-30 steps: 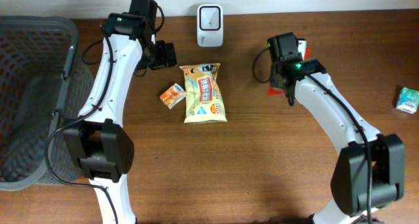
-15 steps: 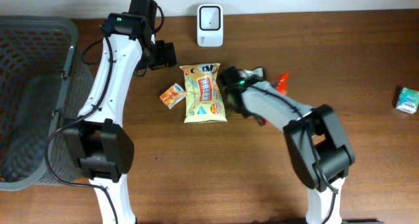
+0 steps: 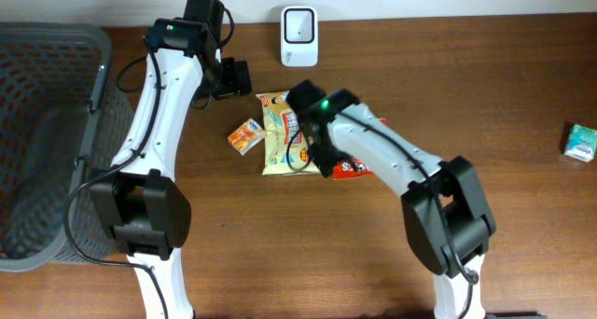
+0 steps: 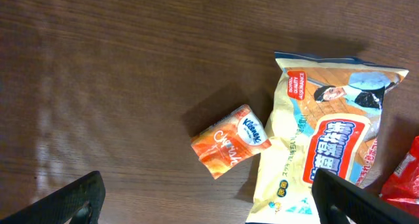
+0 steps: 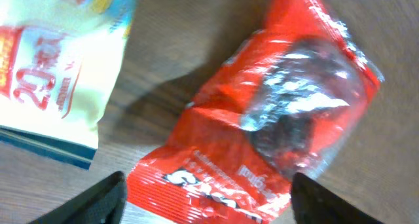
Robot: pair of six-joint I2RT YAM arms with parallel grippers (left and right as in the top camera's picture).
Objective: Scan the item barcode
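Moved across to the yellow snack bag (image 3: 278, 132), the right gripper (image 5: 209, 198) is seen spread open over the red packet (image 5: 281, 119), laid just right of the bag; the left gripper (image 4: 209, 198) is held open beyond the bag's far left corner.

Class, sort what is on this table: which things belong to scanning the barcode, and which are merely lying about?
Probably in the job:
white scanner
red packet, lying under the open right gripper

Lying about for now:
yellow snack bag
orange tissue pack
teal pack
grey basket
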